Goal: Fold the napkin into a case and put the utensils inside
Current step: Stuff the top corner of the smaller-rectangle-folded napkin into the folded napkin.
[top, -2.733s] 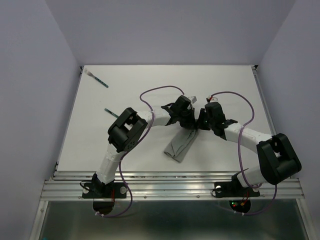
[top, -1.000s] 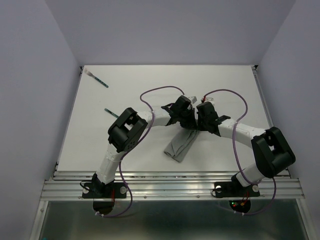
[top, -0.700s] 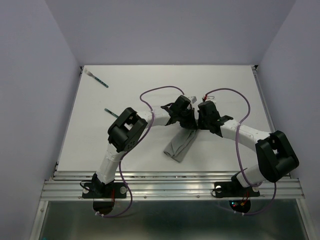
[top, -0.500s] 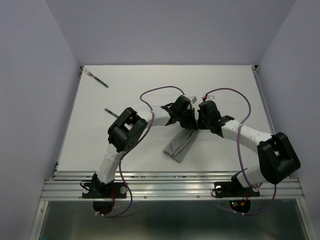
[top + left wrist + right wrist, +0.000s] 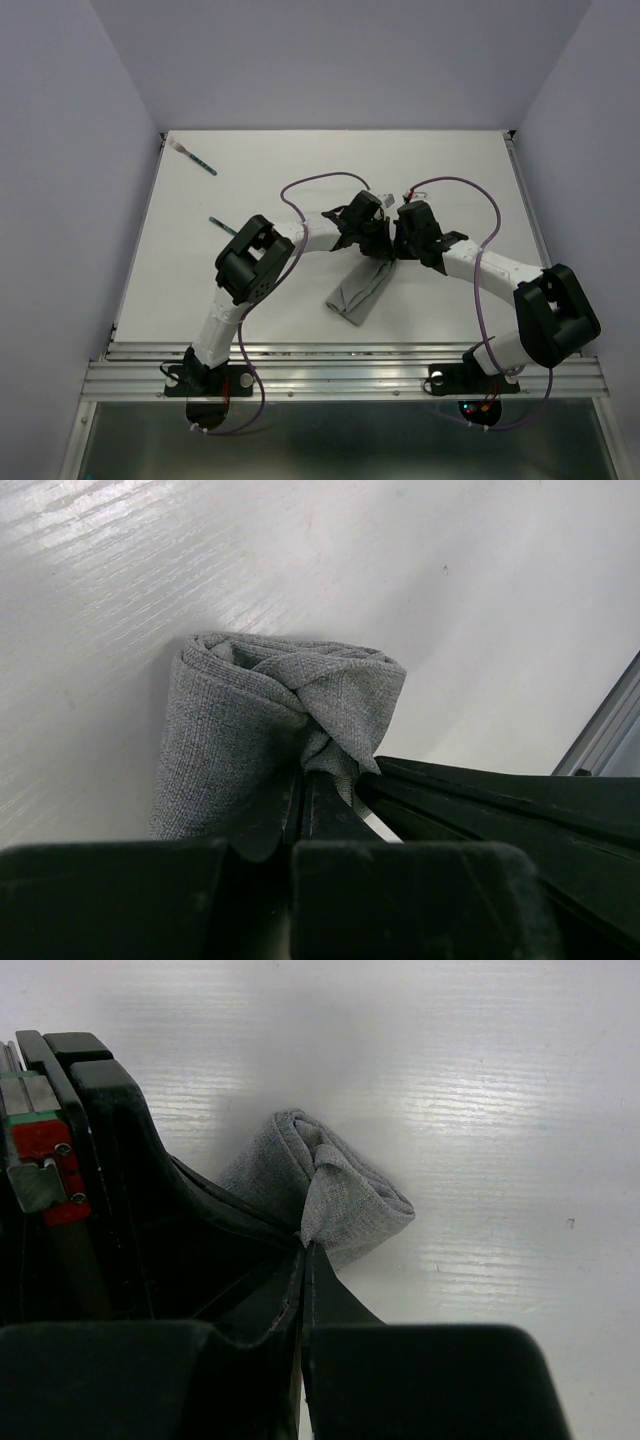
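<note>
Pinching one bunched end of the folded napkin (image 5: 357, 293), left gripper (image 5: 303, 780) and right gripper (image 5: 303, 1250) are both clamping tight on it; utensils (image 5: 197, 158) are lying far left.

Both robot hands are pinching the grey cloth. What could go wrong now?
The left fingers and right fingers both pinch one bunched end of the napkin. Pulling apart might undo its folds. The utensils lie far off near the left side of the table, so fetching them means letting go, and the cloth might spring open.
</note>
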`<state>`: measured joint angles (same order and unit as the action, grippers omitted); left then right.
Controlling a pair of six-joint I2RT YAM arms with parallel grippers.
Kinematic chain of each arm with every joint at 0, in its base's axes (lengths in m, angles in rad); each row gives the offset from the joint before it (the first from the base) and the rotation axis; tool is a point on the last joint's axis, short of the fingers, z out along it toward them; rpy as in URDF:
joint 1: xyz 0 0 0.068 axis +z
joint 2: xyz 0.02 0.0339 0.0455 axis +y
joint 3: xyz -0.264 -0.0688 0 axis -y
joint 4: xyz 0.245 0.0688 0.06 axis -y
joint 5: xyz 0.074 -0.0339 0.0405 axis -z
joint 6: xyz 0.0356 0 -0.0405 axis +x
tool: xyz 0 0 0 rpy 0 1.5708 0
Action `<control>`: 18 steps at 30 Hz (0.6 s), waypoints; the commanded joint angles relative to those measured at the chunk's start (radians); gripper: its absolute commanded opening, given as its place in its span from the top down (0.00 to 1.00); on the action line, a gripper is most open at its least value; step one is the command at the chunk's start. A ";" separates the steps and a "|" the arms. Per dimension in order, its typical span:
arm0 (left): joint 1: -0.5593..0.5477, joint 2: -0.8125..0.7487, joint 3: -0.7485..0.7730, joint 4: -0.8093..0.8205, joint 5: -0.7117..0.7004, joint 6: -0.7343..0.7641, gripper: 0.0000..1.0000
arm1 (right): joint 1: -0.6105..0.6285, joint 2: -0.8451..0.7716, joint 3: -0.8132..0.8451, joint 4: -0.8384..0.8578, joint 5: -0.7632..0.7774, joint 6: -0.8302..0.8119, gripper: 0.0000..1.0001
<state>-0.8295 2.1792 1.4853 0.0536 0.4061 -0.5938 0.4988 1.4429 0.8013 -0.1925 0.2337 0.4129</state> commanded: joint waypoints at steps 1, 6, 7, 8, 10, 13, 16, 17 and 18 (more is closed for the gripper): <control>-0.011 -0.084 -0.008 -0.044 0.007 0.051 1.00 | 0.006 0.001 -0.014 0.077 -0.004 0.018 0.99; -0.011 -0.113 -0.030 -0.049 0.000 0.071 0.77 | 0.006 0.002 -0.016 0.077 0.007 0.018 0.99; -0.011 -0.124 -0.030 -0.047 -0.001 0.075 0.74 | 0.006 0.001 -0.016 0.077 0.007 0.021 0.99; -0.011 -0.130 -0.033 -0.049 -0.003 0.078 0.70 | 0.006 0.004 -0.016 0.077 0.009 0.021 0.99; -0.011 -0.142 -0.034 -0.052 -0.004 0.083 0.66 | 0.006 0.004 -0.019 0.077 0.009 0.023 0.99; -0.011 -0.159 -0.040 -0.052 -0.003 0.095 0.60 | 0.006 -0.002 -0.024 0.077 0.012 0.024 0.99; -0.011 -0.171 -0.053 -0.052 -0.006 0.101 0.59 | 0.006 -0.006 -0.025 0.077 0.015 0.026 0.99; -0.010 -0.174 -0.060 -0.052 -0.007 0.103 0.57 | 0.006 -0.007 -0.027 0.077 0.013 0.026 0.99; -0.010 -0.174 -0.065 -0.052 -0.009 0.104 0.57 | 0.006 -0.007 -0.027 0.077 0.013 0.026 0.99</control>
<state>-0.8318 2.0869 1.4456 -0.0021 0.3981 -0.5205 0.4988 1.4460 0.7822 -0.1650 0.2333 0.4263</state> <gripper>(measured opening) 0.417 0.015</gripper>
